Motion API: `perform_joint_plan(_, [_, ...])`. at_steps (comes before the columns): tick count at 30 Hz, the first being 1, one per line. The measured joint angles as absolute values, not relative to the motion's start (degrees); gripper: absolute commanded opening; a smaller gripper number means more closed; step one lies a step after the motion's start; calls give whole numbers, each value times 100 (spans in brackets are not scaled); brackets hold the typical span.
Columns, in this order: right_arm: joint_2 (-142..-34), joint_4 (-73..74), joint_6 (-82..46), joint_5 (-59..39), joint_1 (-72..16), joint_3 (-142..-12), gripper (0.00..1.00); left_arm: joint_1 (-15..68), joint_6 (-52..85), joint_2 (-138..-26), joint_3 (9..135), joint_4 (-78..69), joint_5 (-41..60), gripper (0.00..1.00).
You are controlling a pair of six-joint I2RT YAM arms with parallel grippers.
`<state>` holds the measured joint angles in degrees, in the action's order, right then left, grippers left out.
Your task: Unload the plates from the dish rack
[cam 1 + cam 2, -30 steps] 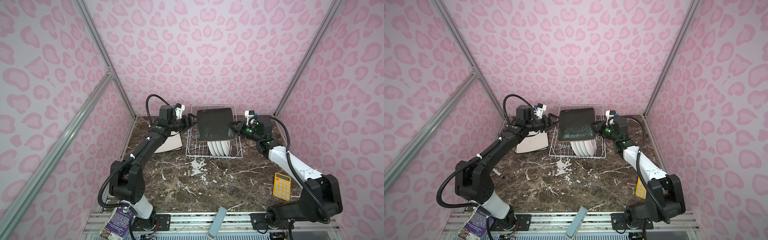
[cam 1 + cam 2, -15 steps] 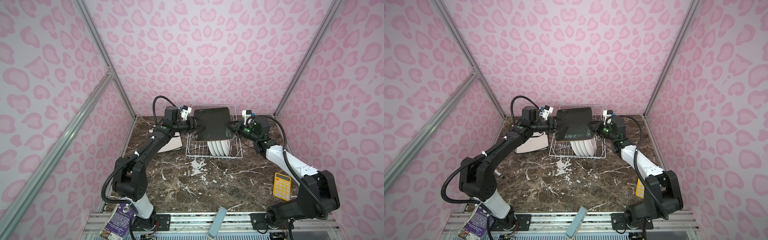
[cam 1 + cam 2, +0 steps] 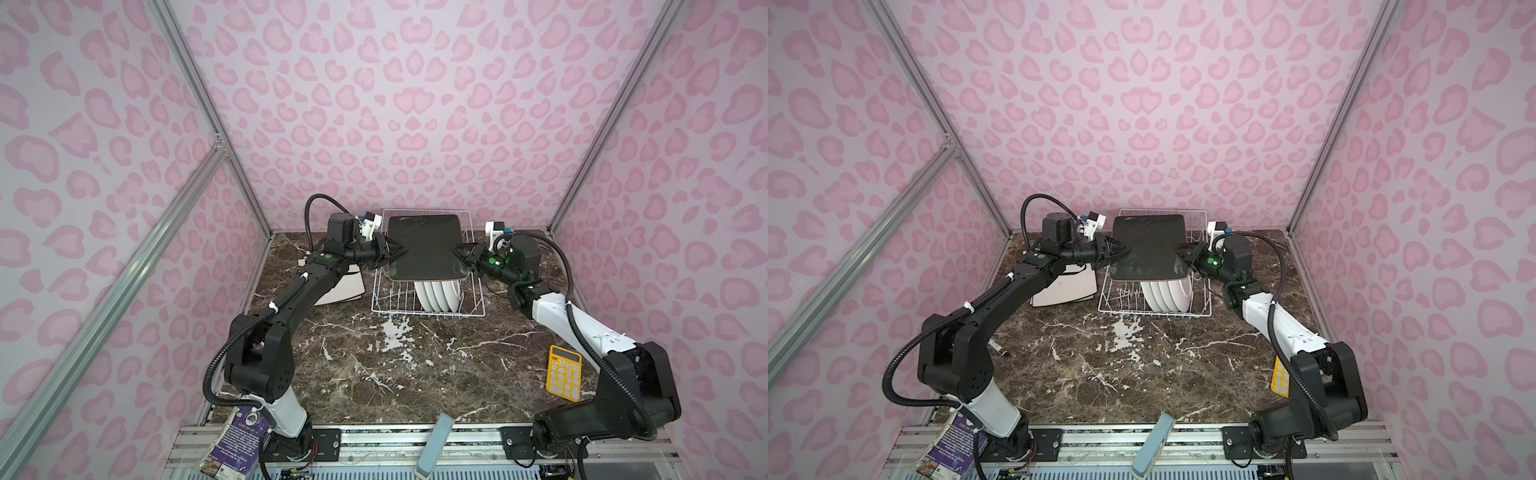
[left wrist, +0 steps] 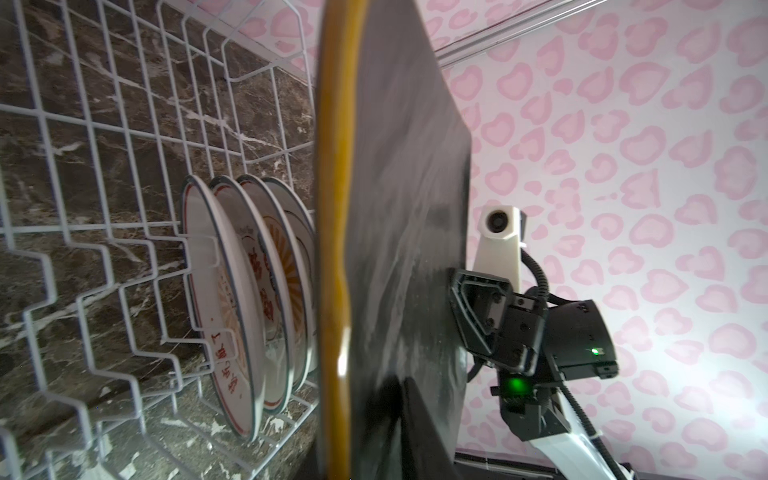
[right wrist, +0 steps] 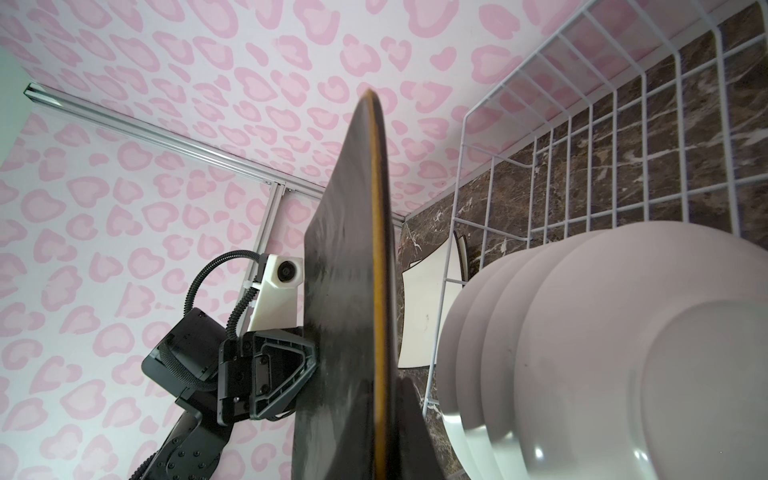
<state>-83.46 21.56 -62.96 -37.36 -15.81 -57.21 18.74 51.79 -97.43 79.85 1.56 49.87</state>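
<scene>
Since a second ago my left gripper (image 3: 395,252) has moved in and pinched the left edge of the dark brown square plate (image 3: 426,249); my right gripper (image 3: 460,252) clamps the right edge. Plate held roughly level between them, above the dish rack (image 3: 384,307) and its round white plates (image 3: 436,296).

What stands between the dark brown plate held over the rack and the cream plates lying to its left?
Only the left gripper and wrist, gripping the dark brown plate at its left edge, hang above the cream plates. The left wall of the dish rack looks lower than that path.
</scene>
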Motion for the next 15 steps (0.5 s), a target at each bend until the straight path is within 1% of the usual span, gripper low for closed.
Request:
perform_joint_plan(2, [-8344, 2202, -6307, -3726, -1575, -5710, 0, 1861, 5374, -9743, 7926, -60, 5068, 4])
perform_joint_plan(3, [-8344, 2202, -6322, -3712, -1575, -5701, 0, 1852, 5472, -9743, 7905, -150, 5103, 4])
perform_joint_plan(12, [-8318, 2217, -6337, -3691, -1575, -5688, 0, 1852, 5572, -9738, 7863, -272, 5098, 4])
perform_joint_plan(13, [-8307, 2211, -6335, -3691, -1575, -5688, 0, 1852, 5561, -9732, 7863, -272, 5098, 4])
perform_joint_plan(15, [-8278, 2193, -6324, -3691, -1575, -5688, 5, 1855, 5551, -9701, 7863, -272, 5096, 4])
